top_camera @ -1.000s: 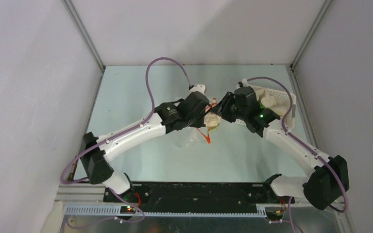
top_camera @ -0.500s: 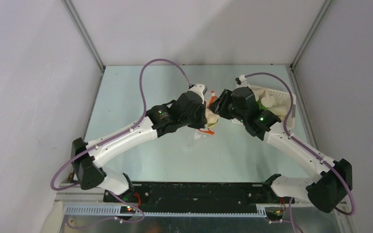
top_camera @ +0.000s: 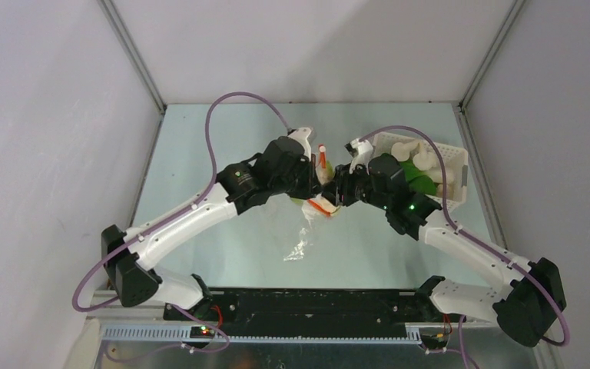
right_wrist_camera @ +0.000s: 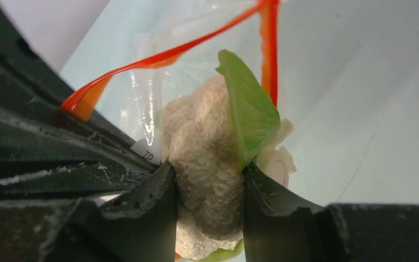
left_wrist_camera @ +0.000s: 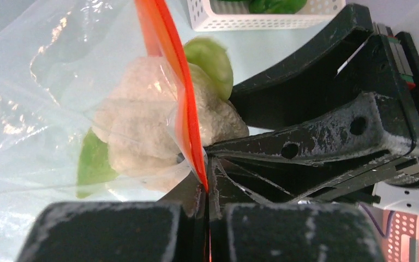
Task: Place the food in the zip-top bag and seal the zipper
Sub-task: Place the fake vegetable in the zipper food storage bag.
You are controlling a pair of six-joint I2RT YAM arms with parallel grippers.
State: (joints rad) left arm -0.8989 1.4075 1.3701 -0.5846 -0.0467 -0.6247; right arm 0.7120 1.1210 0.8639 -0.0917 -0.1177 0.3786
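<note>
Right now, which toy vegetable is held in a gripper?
The cream-white piece with a green leaf, clamped in the right gripper at the bag mouth; the others lie in the white basket.

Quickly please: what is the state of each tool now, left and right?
Left tool: closed, pinching the zipper of the zip-top bag.
Right tool: closed on a cream-white food piece with a green leaf.

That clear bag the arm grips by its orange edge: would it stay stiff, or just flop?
Probably floppy: the zip-top bag crinkles and sags below the zipper pinched by the left gripper. Likely very light, since its free end drapes loosely in the top view. It may be slippery; the film looks glossy.
</note>
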